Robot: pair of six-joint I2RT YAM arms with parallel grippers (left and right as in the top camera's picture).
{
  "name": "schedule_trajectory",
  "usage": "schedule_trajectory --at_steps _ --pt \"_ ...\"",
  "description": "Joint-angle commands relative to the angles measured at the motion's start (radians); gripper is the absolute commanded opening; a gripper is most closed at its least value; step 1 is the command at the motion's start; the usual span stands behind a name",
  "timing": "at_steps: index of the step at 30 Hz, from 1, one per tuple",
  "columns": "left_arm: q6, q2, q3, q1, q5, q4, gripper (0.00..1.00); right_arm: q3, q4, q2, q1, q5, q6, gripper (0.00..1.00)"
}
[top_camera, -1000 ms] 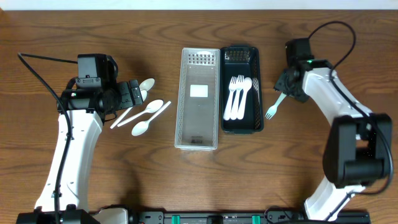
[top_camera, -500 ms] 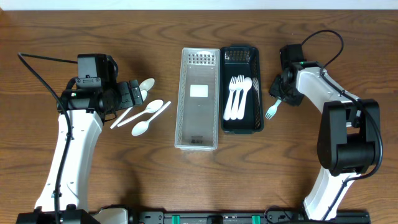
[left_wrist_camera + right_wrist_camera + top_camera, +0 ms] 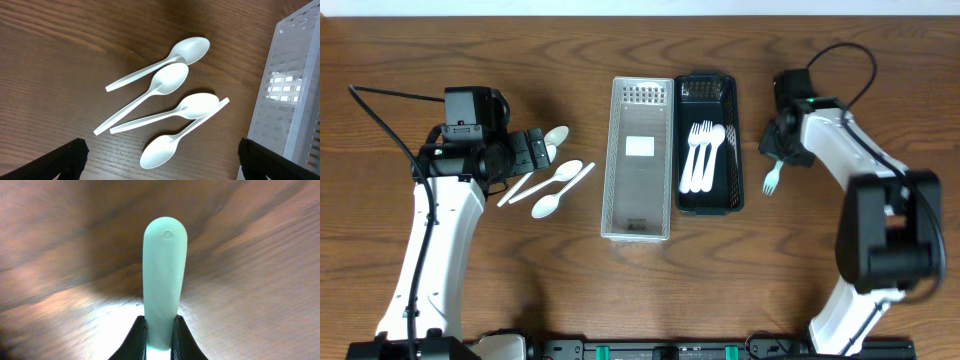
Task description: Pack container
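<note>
One fork (image 3: 771, 180) is hanging from the right claw (image 3: 781, 152), which is gripping it by the handle end; in the wrist view the two fingers are pressing tight on the pale handle. Compared with one second ago, the fork is changing its direction: before, it was slanting with the tines toward the black tray (image 3: 706, 92), and now it is pointing almost straight along the tray's long side, the opposite way to the three white pieces (image 3: 700, 155) already lying inside. I am judging that the arm is lining the fork up so that it can go down beside them. The fork is not yet in the tray; it is hanging just outside the right wall, over the table (image 3: 620, 300), and I cannot tell if the tines are touching the wood. The wall of the tray is standing between the fork and its place, so the claw is probably needing to lift over it and move left. The clear bin (image 3: 638, 200) next to the tray is holding no cutlery. On the other side, four spoons (image 3: 172, 79) are lying loose and partly crossing each other near the bin. The left claw (image 3: 542, 150) is waiting over them with fingers wide apart, holding nothing, in the same place as before.
</note>
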Motion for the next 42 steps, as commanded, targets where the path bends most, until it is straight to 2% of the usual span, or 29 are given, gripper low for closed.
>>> schedule_trajectory --at_steps 1,5,9,15,20,21,22,25,26,30,33,39,42 --pt "0.003 0.007 0.025 0.008 0.003 -0.003 0.98 0.007 0.003 -0.18 0.0 0.032 -0.05 0.01" --pt "0.003 0.007 0.025 0.008 0.003 -0.003 0.98 0.007 0.024 -0.311 0.031 -0.113 -0.098 0.01" --pt "0.003 0.007 0.025 0.008 0.003 -0.003 0.98 0.007 0.035 -0.352 0.101 -0.201 -0.097 0.01" --pt "0.003 0.007 0.025 0.008 0.003 -0.003 0.98 0.004 0.038 -0.257 0.235 -0.201 -0.098 0.01" --pt "0.003 0.007 0.025 0.008 0.003 -0.003 0.98 0.004 0.085 -0.142 0.293 -0.198 -0.103 0.02" --pt "0.003 0.007 0.025 0.008 0.003 -0.003 0.98 0.004 0.095 -0.132 0.295 -0.201 -0.115 0.1" --pt "0.003 0.007 0.025 0.008 0.003 -0.003 0.98 0.004 0.114 -0.126 0.295 -0.208 -0.146 0.26" --pt "0.003 0.007 0.025 0.008 0.003 -0.003 0.98 0.025 0.127 -0.145 0.293 -0.22 -0.233 0.5" --pt "0.003 0.007 0.025 0.008 0.003 -0.003 0.98 0.04 0.117 -0.158 0.289 -0.22 -0.248 0.55" --pt "0.002 0.007 0.025 0.008 0.003 0.015 0.98 0.119 0.049 -0.238 0.238 -0.145 -0.253 0.68" --pt "-0.002 0.007 0.025 0.008 0.003 -0.004 0.98 0.139 0.014 -0.302 0.153 -0.098 -0.234 0.73" --pt "0.005 0.009 0.025 -0.004 0.009 -0.09 0.98 0.139 -0.106 -0.351 -0.108 -0.1 -0.145 0.8" --pt "0.099 0.031 0.026 -0.043 0.011 -0.135 0.98 0.137 -0.19 -0.344 -0.233 -0.123 -0.125 0.88"
